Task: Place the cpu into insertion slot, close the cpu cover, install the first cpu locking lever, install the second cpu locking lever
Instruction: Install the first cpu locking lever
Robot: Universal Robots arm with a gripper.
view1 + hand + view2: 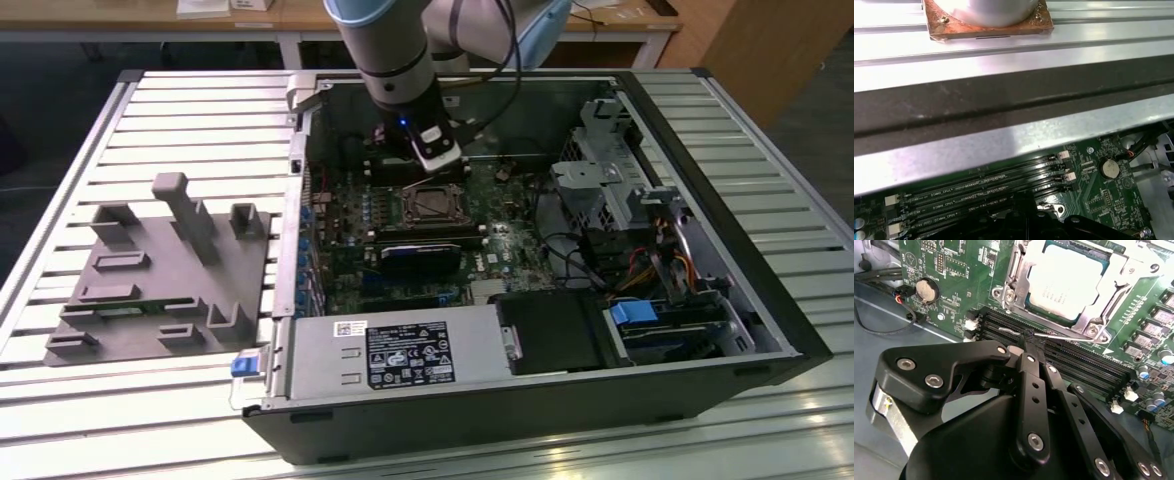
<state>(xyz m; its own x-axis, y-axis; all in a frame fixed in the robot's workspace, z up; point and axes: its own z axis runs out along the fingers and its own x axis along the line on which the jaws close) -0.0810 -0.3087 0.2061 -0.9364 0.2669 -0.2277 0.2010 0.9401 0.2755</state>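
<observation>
- Open computer case (561, 425) lying on the slatted tabletop (174, 110), toward its edge at the exterior view's right.
- Gripper (441, 168) lowered inside the case, just above the insertion slot (430, 203).
- In the second wrist view, cpu (1066, 282) seated in the slot, silvery top showing through the window of the cpu cover (1019, 270) lying flat over it.
- Fingers (1029, 370) drawn narrow, apparently pinching a thin wire locking lever (1069, 336) just beside the memory slots (1079, 365).
- By the look of it: placing and cover closing done, lever work under way, neither lever plainly latched.
</observation>
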